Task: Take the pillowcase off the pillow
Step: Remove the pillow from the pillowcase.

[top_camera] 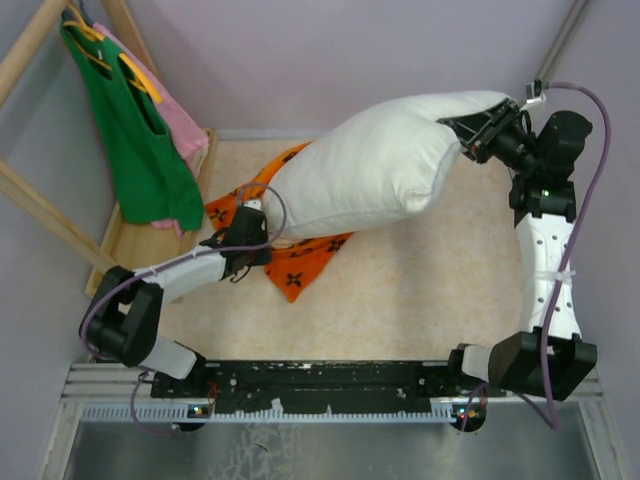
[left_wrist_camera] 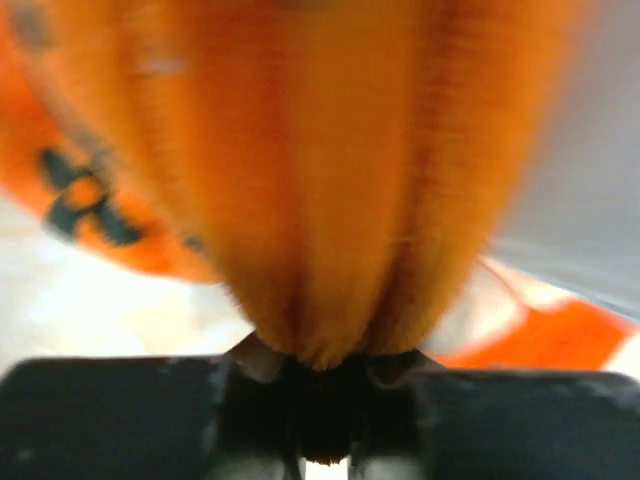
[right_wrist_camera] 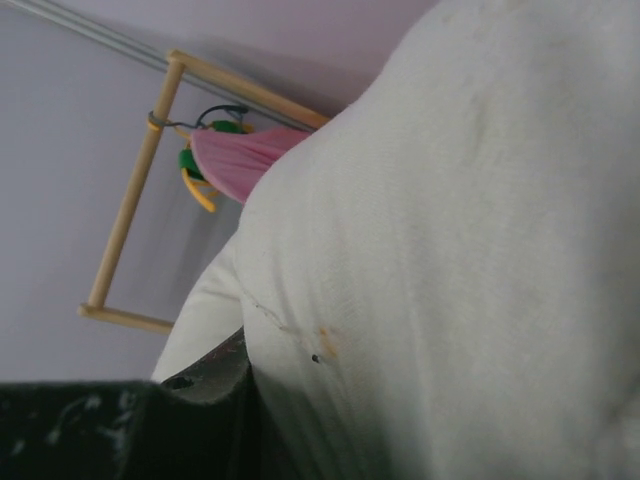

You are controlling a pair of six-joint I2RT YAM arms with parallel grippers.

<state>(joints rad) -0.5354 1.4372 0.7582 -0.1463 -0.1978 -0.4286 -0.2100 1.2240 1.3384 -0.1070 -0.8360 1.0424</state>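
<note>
Two hands grip. The right hand clamps the far right end of the pillow, and the left hand pinches the pillowcase at the pillow's near left end. The pillow's long axis slants between them. Orange fabric with black flower motifs lies under the pillow's left end. Bare surface spreads on the pillow's near side.

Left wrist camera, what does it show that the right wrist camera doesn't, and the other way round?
Only the left wrist view: the orange pillowcase with a black motif, bunched between the left fingers, over a pale table. Only the right wrist view: the white pillow against the right fingers, plus a wooden rack and a pink garment behind. Shared: soft fabric fills most of each frame, right up against that camera's own dark fingers.
</note>
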